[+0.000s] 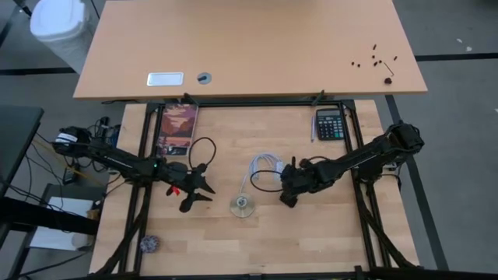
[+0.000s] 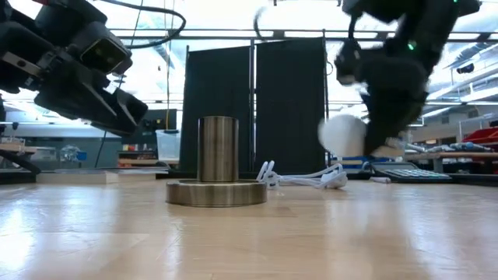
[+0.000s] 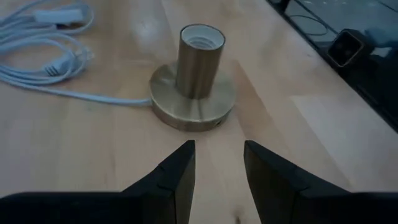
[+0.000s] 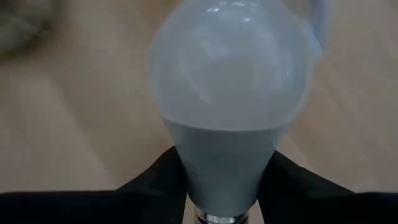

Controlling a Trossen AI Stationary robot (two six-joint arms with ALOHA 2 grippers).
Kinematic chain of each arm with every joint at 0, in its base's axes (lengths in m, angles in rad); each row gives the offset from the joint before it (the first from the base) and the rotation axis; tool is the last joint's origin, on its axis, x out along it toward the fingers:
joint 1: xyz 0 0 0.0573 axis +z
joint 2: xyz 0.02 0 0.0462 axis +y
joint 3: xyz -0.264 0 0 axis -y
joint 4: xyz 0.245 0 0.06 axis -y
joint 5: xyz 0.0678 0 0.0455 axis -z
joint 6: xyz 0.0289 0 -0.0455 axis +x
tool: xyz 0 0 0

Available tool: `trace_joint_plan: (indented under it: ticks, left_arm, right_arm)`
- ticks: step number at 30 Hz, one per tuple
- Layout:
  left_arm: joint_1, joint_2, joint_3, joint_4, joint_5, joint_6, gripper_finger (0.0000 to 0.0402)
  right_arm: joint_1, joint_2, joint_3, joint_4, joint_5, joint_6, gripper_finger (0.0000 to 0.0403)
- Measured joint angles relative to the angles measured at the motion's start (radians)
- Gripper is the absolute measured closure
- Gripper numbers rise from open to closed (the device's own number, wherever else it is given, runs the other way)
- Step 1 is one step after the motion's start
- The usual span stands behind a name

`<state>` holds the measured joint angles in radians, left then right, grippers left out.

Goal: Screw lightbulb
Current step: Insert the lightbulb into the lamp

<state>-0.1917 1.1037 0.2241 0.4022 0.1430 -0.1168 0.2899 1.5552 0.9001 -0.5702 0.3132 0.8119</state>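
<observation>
Right hand [image 4: 227, 186] grasps lightbulb [image 4: 231, 87] by narrow neck, fingers [image 4: 155, 180] pressed on both sides, screw base toward wrist. Bulb held clear above worktop [image 1: 311, 241], right of socket [image 1: 243, 206]. Socket: brass disc base with upright tube, standing mid-worktop. White cord [image 1: 261, 167] coiled just beyond it. Left hand [image 3: 217, 168] hovers left of socket, fingers parted, holding nothing, pointed at it. Calculator [image 1: 330, 124] at far right, book [image 1: 179, 124] at far left.
</observation>
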Motion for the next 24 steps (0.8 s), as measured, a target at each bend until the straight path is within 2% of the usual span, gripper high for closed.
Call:
trace_joint_plan:
  ticks: [6,10,13,18,24]
  left_arm:
    - [-0.048,0.157,0.0,0.261,-0.128,0.0,0.0259]
    - [-0.079,0.281,0.0,0.391,-0.131,0.001,0.0259]
    - [-0.101,0.378,0.0,0.499,-0.136,-0.001,0.0259]
    - [-0.125,0.508,0.006,0.667,-0.209,-0.02,0.0259]
    - [-0.126,0.604,0.041,0.723,-0.25,-0.031,0.0259]
  right_arm:
    - [0.037,0.03,-0.031,0.537,0.162,-0.202,0.024]
    - [0.043,0.083,-0.046,0.735,0.213,-0.297,0.024]
    - [0.043,0.13,-0.046,0.846,0.222,-0.34,0.024]
    - [0.046,0.235,-0.045,1.12,0.224,-0.423,0.0237]
    - [0.066,0.348,-0.043,1.359,0.221,-0.507,0.0235]
